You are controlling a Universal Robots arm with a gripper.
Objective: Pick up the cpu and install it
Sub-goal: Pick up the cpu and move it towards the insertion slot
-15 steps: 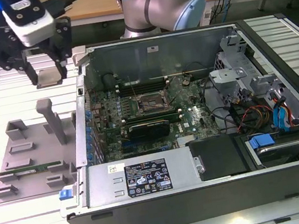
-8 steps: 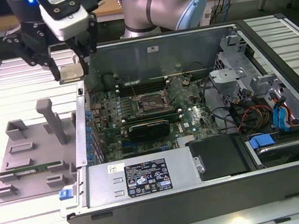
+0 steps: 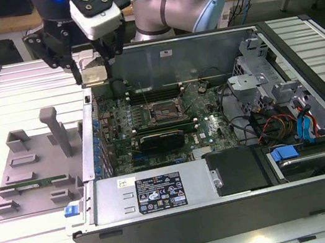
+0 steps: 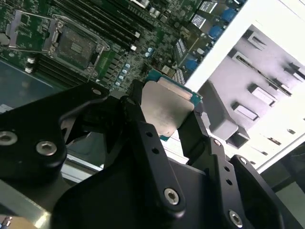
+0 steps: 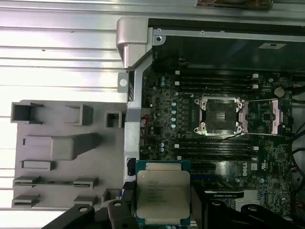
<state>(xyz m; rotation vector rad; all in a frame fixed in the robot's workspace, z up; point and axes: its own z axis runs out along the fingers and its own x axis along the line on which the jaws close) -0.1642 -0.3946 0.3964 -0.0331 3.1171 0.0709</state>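
The cpu is a flat square chip with a silver-grey top. It hangs in the air above the back corner of the open computer case, towards the exterior view's left. My gripper is shut on it, with a black finger pressed against each of two opposite sides. Both wrist views show the cpu held between the fingers, its metal plate in plain sight. The open black-framed socket lies on the motherboard below, well off to one side of the chip.
A grey parts fixture lies on the slatted table at the exterior view's left, with a green memory stick in one slot. The case's metal side wall stands between fixture and motherboard. Cables and drive bays fill the case's right side.
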